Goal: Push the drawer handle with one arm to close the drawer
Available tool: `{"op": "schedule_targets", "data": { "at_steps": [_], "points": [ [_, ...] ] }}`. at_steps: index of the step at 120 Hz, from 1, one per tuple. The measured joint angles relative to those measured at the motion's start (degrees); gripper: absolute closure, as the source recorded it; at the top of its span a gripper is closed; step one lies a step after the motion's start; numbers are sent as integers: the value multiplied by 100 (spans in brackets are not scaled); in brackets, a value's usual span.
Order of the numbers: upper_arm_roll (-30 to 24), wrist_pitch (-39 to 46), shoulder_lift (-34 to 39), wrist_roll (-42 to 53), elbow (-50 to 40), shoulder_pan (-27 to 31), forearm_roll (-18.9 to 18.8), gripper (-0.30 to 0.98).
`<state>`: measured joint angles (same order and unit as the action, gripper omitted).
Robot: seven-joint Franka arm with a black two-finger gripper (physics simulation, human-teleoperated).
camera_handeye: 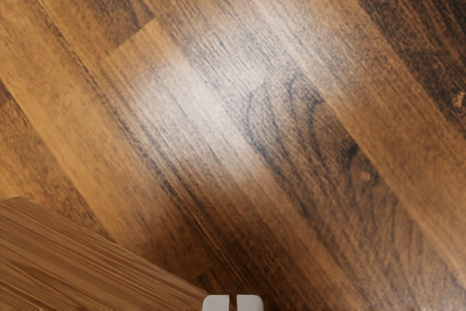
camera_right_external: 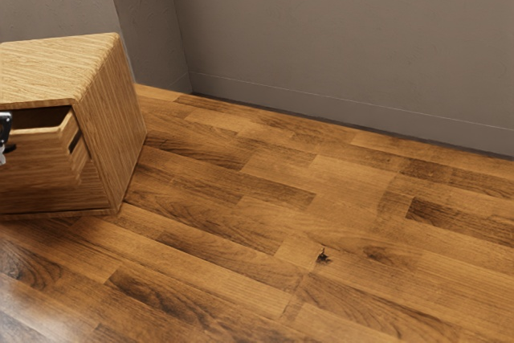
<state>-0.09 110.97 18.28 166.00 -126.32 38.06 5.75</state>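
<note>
The drawer (camera_right_external: 36, 160) is in the wooden box (camera_right_external: 116, 138), over at the exterior view's left, and it is partly open. I can see a dark gap over its front and a bit of its side poking out. A small dark bit on its front looks like the handle (camera_right_external: 10, 149). My gripper (camera_handeye: 233, 303) is right by it. Its two tips are almost together, with a thin slit and nothing that I can see in there, so I call it closed and empty. I can't tell if it is touching the handle.

I think the drawer is hard, stiff wood and won't squash. It looks empty near the top, so it may be light and slide easily. I don't need to grab it. I would push on the handle, near the middle, straight in toward the box. If I push off to one side, the drawer could jam, or my tips could slip off the smooth handle. A big shove could make the whole box slide on the wood floor (camera_right_external: 241, 230).

The exterior view lets me see how the drawer sticks out. The wrist view lets me see my two tips, next to a slanted piece of wood (camera_handeye: 65, 260).
</note>
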Motion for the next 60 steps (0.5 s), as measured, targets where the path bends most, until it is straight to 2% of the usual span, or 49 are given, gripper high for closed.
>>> {"op": "schedule_targets", "data": {
  "at_steps": [60],
  "points": [
    [0,10,-552,0,528,7,-3,79]
  ]
}}
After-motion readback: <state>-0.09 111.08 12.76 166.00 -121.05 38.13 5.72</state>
